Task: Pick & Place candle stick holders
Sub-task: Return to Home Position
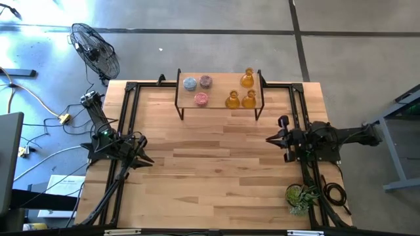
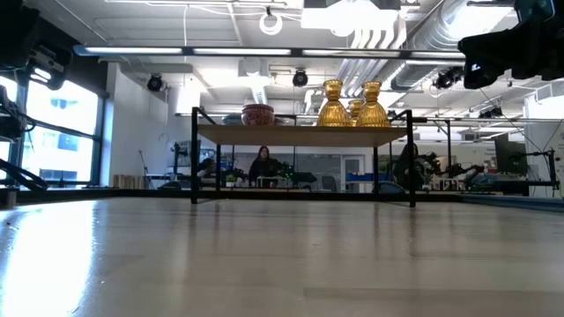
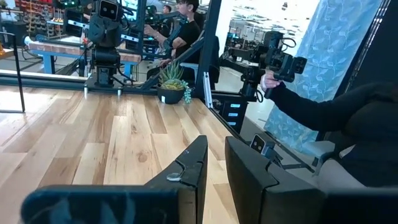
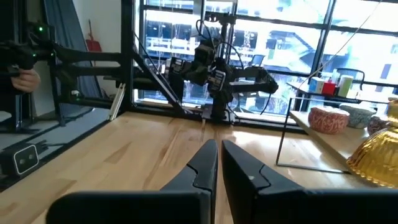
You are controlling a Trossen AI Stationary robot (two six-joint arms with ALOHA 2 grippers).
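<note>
wide wooden counter (image 1: 216,170) first, and it's bare across the middle. the black-framed shelf (image 1: 220,103) stands at the far edge, beyond both pincers and crosswise between them, a bit nearer the right one. the left pincer (image 1: 146,159) is held level well above its own side of the counter, fingers drawn to a thin slit, clasping nothing. the right pincer (image 1: 270,139) faces it from well apart, pinched just as narrow and just as empty. a leafy plant (image 1: 300,195) sits behind the right pincer at the near corner, no part of this job. now the pieces, all six up on the shelf, well clear of either pincer. the three amber holders (image 1: 249,99) cluster at the end closer to the right pincer. the two pink holders (image 1: 201,99) and the pale blue holder (image 1: 189,83) group at the end closer to the left pincer. placing looks complete, arms parked. handling call: these read as glass, so stiff, slick, light and quick to chip if knocked together. best grip on an amber one is probably around the narrow neck under the flared lip. the squat round ones likely want a top-down pinch across the widest part of the body, gentle squeeze.
</note>
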